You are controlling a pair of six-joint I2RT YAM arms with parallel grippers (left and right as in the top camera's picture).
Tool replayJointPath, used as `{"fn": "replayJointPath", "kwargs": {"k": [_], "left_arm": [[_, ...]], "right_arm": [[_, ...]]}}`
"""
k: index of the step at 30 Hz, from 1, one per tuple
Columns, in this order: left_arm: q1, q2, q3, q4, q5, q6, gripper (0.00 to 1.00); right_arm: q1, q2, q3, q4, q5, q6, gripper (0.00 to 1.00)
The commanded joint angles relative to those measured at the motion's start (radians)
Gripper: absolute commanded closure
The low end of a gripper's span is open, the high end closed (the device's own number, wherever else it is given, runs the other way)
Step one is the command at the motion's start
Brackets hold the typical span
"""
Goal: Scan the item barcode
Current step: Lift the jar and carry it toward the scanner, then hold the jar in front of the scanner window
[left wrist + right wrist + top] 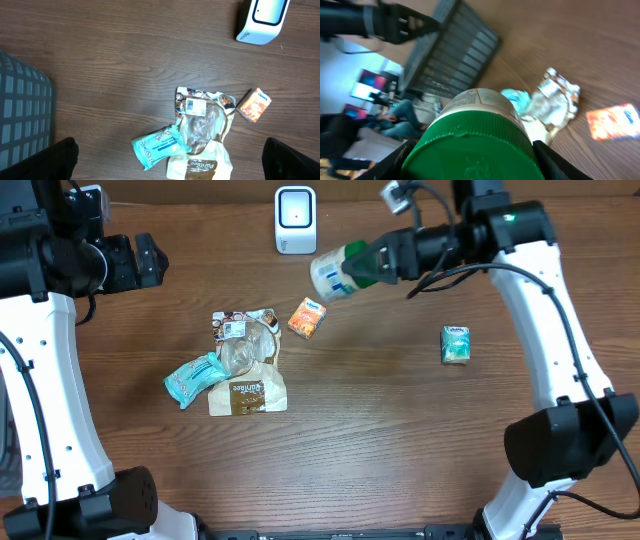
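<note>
Risk: white round tub with green lid (335, 273), held aloft by lid end in right gripper (378, 260) jaws beside white scanner (295, 218), could slip from tilted grip or face barcode away. Left gripper (150, 260) jaws wide, idle.

Lit brightly and evenly from above, with faint, soft shadows on the counter (380, 430). Looked sharp overhead and at the left wrist; blurred at the right wrist, smearing the table and room behind.
</note>
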Motion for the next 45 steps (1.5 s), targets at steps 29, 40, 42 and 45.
{"fn": "replayJointPath", "kwargs": {"k": [29, 40, 42, 45], "left_arm": [[-0.002, -0.004, 0.014, 0.004, 0.008, 0.022, 0.00], [-0.002, -0.004, 0.014, 0.004, 0.008, 0.022, 0.00], [-0.002, -0.004, 0.014, 0.004, 0.008, 0.022, 0.00], [-0.002, -0.004, 0.014, 0.004, 0.008, 0.022, 0.00]], "right_arm": [[0.104, -0.167, 0.029, 0.053, 0.389, 0.017, 0.51], [0.352, 0.078, 0.027, 0.441, 1.308, -0.098, 0.59], [0.352, 0.127, 0.027, 0.544, 1.310, -0.192, 0.60], [0.351, 0.197, 0.027, 0.677, 1.311, -0.362, 0.62]]}}
